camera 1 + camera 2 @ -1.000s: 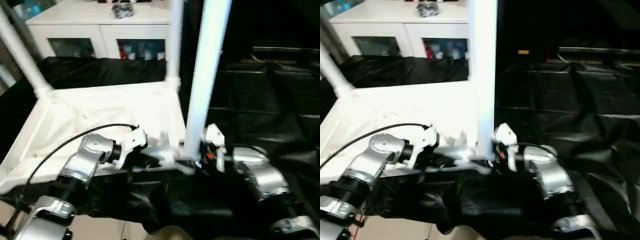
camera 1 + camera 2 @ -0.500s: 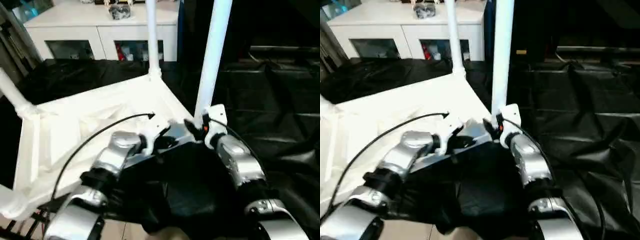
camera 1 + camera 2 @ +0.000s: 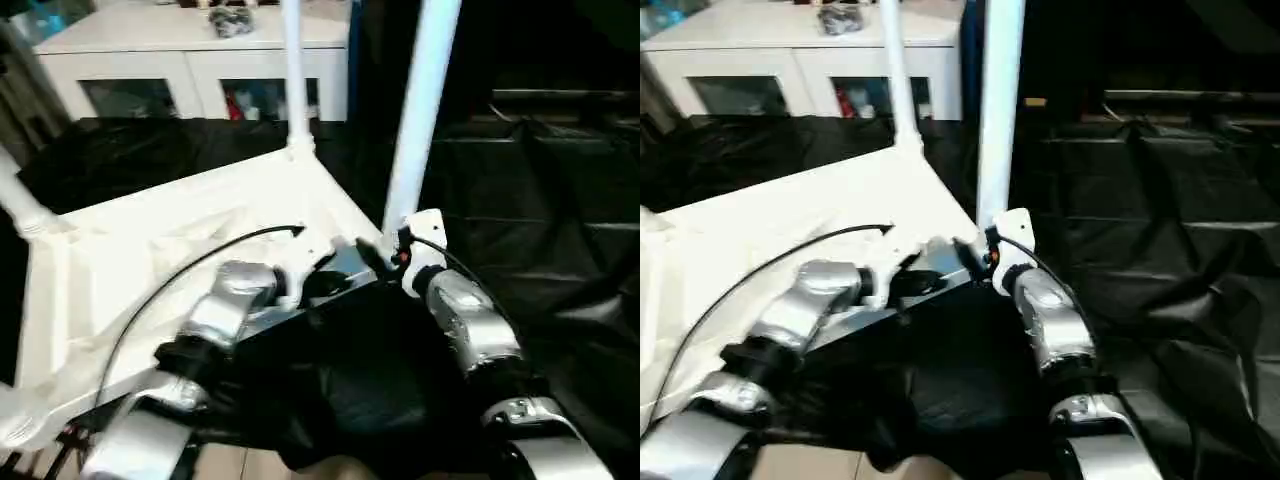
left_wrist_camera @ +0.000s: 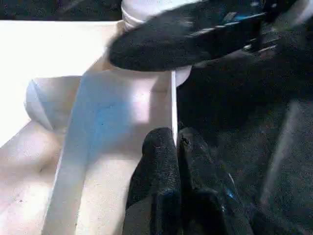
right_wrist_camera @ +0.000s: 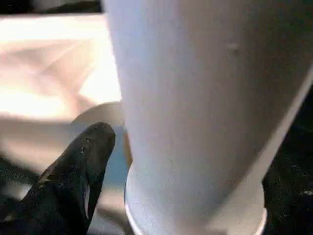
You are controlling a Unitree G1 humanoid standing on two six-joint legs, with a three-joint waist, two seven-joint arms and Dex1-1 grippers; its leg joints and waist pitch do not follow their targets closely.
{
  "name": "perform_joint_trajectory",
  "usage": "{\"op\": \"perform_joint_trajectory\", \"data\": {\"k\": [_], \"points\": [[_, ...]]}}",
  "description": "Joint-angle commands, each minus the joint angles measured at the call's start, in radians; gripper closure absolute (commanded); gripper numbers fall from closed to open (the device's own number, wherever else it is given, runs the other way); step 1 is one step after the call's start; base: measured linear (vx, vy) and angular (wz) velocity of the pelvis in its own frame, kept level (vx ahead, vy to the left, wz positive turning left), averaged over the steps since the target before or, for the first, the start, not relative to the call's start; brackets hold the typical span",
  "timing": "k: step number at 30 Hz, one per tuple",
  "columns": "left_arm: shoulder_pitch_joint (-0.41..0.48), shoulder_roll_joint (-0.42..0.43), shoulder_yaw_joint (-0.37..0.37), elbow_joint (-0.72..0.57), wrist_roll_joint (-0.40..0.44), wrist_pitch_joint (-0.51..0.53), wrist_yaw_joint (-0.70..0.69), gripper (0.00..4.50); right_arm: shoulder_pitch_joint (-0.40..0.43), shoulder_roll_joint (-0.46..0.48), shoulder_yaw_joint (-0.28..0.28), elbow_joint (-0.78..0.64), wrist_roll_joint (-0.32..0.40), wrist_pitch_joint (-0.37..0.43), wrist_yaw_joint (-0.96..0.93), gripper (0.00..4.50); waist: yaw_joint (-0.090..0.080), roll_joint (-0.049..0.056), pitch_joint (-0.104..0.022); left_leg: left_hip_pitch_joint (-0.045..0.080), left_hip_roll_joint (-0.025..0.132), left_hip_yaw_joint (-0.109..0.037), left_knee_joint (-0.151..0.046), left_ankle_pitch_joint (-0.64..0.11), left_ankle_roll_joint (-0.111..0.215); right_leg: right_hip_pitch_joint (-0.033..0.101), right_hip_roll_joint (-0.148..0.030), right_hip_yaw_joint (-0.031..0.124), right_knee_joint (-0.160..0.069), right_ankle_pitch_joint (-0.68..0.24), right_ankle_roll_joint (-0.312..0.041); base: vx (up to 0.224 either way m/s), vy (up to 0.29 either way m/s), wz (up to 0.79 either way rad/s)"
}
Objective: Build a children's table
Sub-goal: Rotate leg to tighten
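The left wrist view shows the left gripper (image 4: 177, 147) pinched on the tabletop (image 3: 150, 250) thin rim. Head views show smooth tubular legs (image 3: 420, 110) upright, at twelve o'clock from the right gripper (image 3: 385, 262), whose jaws' spread I cannot tell.

The near leg (image 3: 418, 120) runs out past the head view's top edge, as does the far leg (image 3: 293, 70). The tabletop (image 3: 150, 250) is cut off at the left edge. The robot's silver left forearm hides part of its near rim. Small dark items (image 3: 232, 20) on the cabinet (image 3: 200, 60) are too blurred to identify.
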Motion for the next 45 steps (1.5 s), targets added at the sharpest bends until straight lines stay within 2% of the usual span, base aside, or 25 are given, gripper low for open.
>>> {"op": "perform_joint_trajectory", "data": {"k": [1,4,8,12,13,16,23,28,30,31,33,35,36,37,38,39,40,41,45], "points": [[-0.012,-0.018,-0.042,-0.064,-0.046,-0.047,-0.086,4.50,0.031,0.023,0.156,-0.043,0.025,0.016,0.215,0.52,0.011,-0.015,-0.059,-0.008,0.010,0.006,-0.054,-0.190,0.114,0.063,-0.038,0.029,-0.068,-0.157,-0.260,0.000,0.000,0.00],[-0.005,0.009,-0.048,-0.073,-0.052,-0.050,-0.139,4.50,0.057,-0.035,0.181,-0.102,0.046,0.022,0.333,0.52,0.016,-0.013,-0.056,-0.005,0.013,0.007,-0.055,-0.198,0.121,0.060,-0.037,0.028,-0.068,-0.172,-0.268,0.000,0.000,0.00],[0.000,0.037,-0.053,-0.076,-0.056,-0.057,-0.186,4.50,0.079,-0.092,0.204,-0.148,0.058,0.031,0.448,0.52,0.031,-0.017,-0.053,-0.003,0.015,0.008,-0.058,-0.225,0.108,0.058,-0.038,0.031,-0.073,-0.240,-0.249,0.000,0.000,0.00],[0.002,0.072,-0.050,-0.075,-0.060,-0.066,-0.235,4.50,0.097,-0.152,0.231,-0.187,0.064,0.046,0.556,0.52,0.039,-0.015,-0.055,-0.002,0.016,0.006,-0.058,-0.218,0.096,0.057,-0.039,0.033,-0.070,-0.234,-0.246,0.000,0.000,0.00],[0.002,0.075,-0.049,-0.074,-0.060,-0.067,-0.241,4.50,0.098,-0.156,0.232,-0.190,0.065,0.048,0.565,0.75,0.038,-0.015,-0.055,-0.004,0.015,0.006,-0.058,-0.214,0.097,0.057,-0.039,0.033,-0.070,-0.226,-0.248,0.000,0.000,0.00],[0.001,0.085,-0.048,-0.071,-0.058,-0.068,-0.252,4.50,0.099,-0.161,0.235,-0.196,0.072,0.058,0.577,0.83,0.039,-0.016,-0.056,-0.003,0.014,0.006,-0.056,-0.201,0.096,0.058,-0.039,0.032,-0.068,-0.212,-0.253,0.000,0.000,0.00],[0.007,0.082,-0.052,-0.083,-0.067,-0.062,-0.258,4.50,0.101,-0.144,0.228,-0.199,0.075,0.075,0.570,1.49,0.042,-0.016,-0.057,-0.003,0.014,0.006,-0.056,-0.191,0.094,0.058,-0.039,0.031,-0.067,-0.206,-0.253,0.000,0.000,0.00],[0.010,0.061,-0.041,-0.084,-0.070,-0.052,-0.232,4.50,0.113,-0.131,0.214,-0.205,0.085,0.101,0.557,1.69,0.044,-0.015,-0.056,-0.003,0.014,0.006,-0.057,-0.196,0.090,0.059,-0.039,0.031,-0.068,-0.218,-0.248,0.000,0.000,0.00],[-0.004,0.028,-0.024,-0.060,-0.057,-0.044,-0.151,4.50,0.108,-0.089,0.178,-0.175,0.084,0.095,0.462,1.69,0.044,-0.013,-0.055,-0.003,0.015,0.006,-0.057,-0.198,0.085,0.057,-0.040,0.032,-0.070,-0.224,-0.245,0.000,0.000,0.00],[-0.016,-0.003,-0.016,-0.038,-0.043,-0.038,-0.085,4.50,0.095,-0.042,0.140,-0.126,0.073,0.077,0.344,1.70,0.042,-0.013,-0.055,-0.003,0.014,0.005,-0.057,-0.200,0.080,0.056,-0.041,0.033,-0.070,-0.228,-0.244,0.000,0.000,0.00],[-0.023,-0.020,-0.016,-0.026,-0.032,-0.029,-0.049,4.50,0.084,-0.017,0.120,-0.095,0.065,0.075,0.273,1.73,0.035,-0.015,-0.052,0.000,0.010,0.004,-0.061,-0.234,0.054,0.054,-0.042,0.031,-0.079,-0.310,-0.221,0.000,0.000,0.00],[-0.036,-0.051,-0.018,-0.004,-0.014,-0.018,0.010,4.50,0.067,0.022,0.098,-0.048,0.048,0.064,0.167,1.73,0.031,-0.016,-0.051,-0.001,0.007,0.001,-0.064,-0.246,0.045,0.055,-0.041,0.030,-0.082,-0.350,-0.202,0.000,0.000,0.00],[-0.044,-0.067,-0.019,0.008,-0.005,-0.011,0.042,4.50,0.061,0.041,0.092,-0.031,0.040,0.061,0.125,1.73,0.029,-0.011,-0.051,0.001,0.008,0.001,-0.063,-0.250,0.043,0.052,-0.041,0.031,-0.083,-0.351,-0.200,0.000,0.000,0.00],[-0.053,-0.087,-0.018,0.021,0.001,-0.004,0.076,4.50,0.055,0.061,0.092,-0.015,0.029,0.059,0.082,1.73,0.023,-0.014,-0.048,0.000,0.007,0.001,-0.064,-0.267,0.040,0.052,-0.040,0.030,-0.086,-0.368,-0.193,0.000,0.000,0.00],[-0.065,-0.110,-0.014,0.036,0.007,0.003,0.120,4.50,0.047,0.086,0.092,0.002,0.016,0.055,0.033,1.73,0.022,-0.011,-0.050,0.001,0.005,0.000,-0.063,-0.266,0.037,0.051,-0.040,0.030,-0.087,-0.374,-0.188,0.000,0.000,0.00],[-0.079,-0.140,-0.005,0.052,0.014,0.022,0.183,4.50,0.033,0.118,0.085,0.024,0.006,0.060,-0.030,1.74,0.020,-0.012,-0.047,0.003,0.005,0.001,-0.065,-0.278,0.037,0.049,-0.039,0.030,-0.091,-0.390,-0.183,0.000,0.000,0.00],[-0.079,-0.140,-0.005,0.052,0.014,0.022,0.183,4.50,0.033,0.118,0.085,0.024,0.006,0.060,-0.030,1.74,0.020,-0.013,-0.046,0.005,0.003,0.002,-0.064,-0.285,0.036,0.048,-0.038,0.030,-0.093,-0.402,-0.178,0.000,0.000,0.00],[-0.086,-0.155,-0.003,0.059,0.016,0.030,0.206,4.50,0.021,0.137,0.078,0.042,-0.003,0.065,-0.076,1.74,0.022,-0.009,-0.049,0.005,0.003,-0.001,-0.065,-0.286,0.038,0.051,-0.039,0.029,-0.091,-0.404,-0.176,0.000,0.000,0.00],[-0.105,-0.189,-0.002,0.087,0.040,0.039,0.273,4.50,-0.035,0.203,0.063,0.133,-0.044,0.043,-0.217,1.74,0.017,-0.006,-0.050,0.002,0.003,-0.001,-0.066,-0.282,0.034,0.050,-0.038,0.029,-0.090,-0.372,-0.181,0.000,0.000,0.00]]}}
